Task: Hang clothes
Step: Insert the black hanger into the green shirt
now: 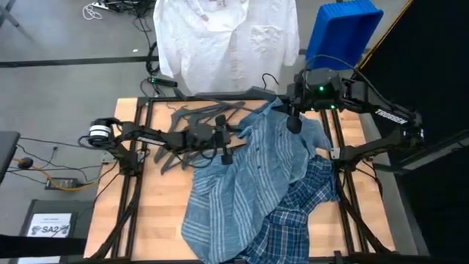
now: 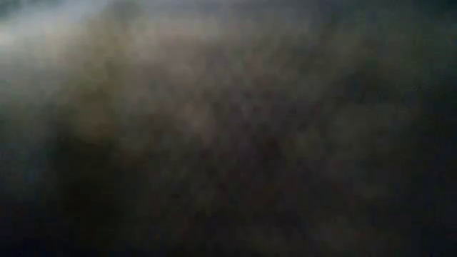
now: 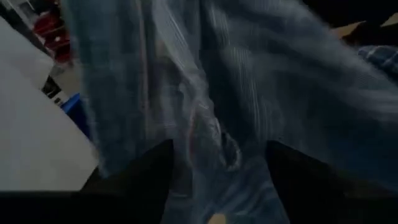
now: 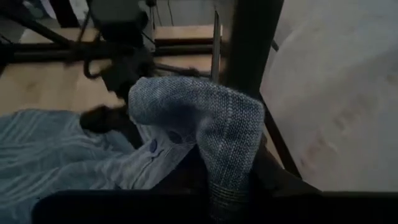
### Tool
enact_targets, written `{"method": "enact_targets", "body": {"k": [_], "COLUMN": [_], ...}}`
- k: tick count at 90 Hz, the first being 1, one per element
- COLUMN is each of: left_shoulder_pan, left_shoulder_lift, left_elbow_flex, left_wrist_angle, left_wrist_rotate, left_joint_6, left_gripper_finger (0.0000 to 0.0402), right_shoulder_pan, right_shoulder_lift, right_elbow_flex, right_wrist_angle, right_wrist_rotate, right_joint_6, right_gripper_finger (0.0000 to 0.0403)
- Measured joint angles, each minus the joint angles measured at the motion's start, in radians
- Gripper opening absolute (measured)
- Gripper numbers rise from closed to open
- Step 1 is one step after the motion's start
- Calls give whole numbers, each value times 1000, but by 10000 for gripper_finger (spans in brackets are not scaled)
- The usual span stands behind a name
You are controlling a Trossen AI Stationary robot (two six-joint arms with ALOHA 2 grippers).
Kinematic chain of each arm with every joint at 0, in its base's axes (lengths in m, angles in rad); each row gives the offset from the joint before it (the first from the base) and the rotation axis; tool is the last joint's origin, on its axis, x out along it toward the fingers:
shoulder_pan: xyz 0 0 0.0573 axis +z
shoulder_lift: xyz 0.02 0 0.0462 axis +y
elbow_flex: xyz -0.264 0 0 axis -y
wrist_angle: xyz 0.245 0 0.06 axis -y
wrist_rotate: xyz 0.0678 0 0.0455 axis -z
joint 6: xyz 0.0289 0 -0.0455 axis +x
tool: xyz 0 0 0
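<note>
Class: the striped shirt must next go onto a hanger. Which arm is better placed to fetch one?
Probably the left: the left gripper sits beside the hangers, while the right gripper is shut on the striped shirt.

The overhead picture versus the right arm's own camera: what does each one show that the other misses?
Only the high view shows the plaid shirt. Only the right wrist view shows a fold of cloth pinched close up. Both show the striped shirt.
</note>
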Motion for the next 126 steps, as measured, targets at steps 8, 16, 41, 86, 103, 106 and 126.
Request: {"method": "enact_targets", "body": {"k": [8,16,41,86,103,106,126], "left_shoulder_pan": [0,0,0,-23,-56,-61,-72], "left_shoulder_lift": [42,80,132,-238,-333,-341,-349], "left_elbow_flex": [29,53,100,102,107,107,108], "left_wrist_angle": [3,37,63,-656,-829,-844,-906], "left_wrist_rotate": [-31,-49,-90,-241,-282,-284,-308], "left_joint_6": [7,15,108,168,136,129,89], "left_gripper_finger": [233,229,111,0,0,0,0], "right_shoulder_pan": [0,0,0,1,2,3,3], "right_shoulder_lift": [0,0,0,-8,-5,-4,-1], "right_elbow_flex": [0,0,0,101,131,131,132], "right_wrist_angle": [15,19,20,-172,-239,-248,-355], "right_wrist_rotate": [-14,-30,-47,9,-36,-48,-53], "right_joint_6": [1,2,11,-21,-17,-17,-13], "right_gripper_finger": [26,26,26,26,26,26,26]}}
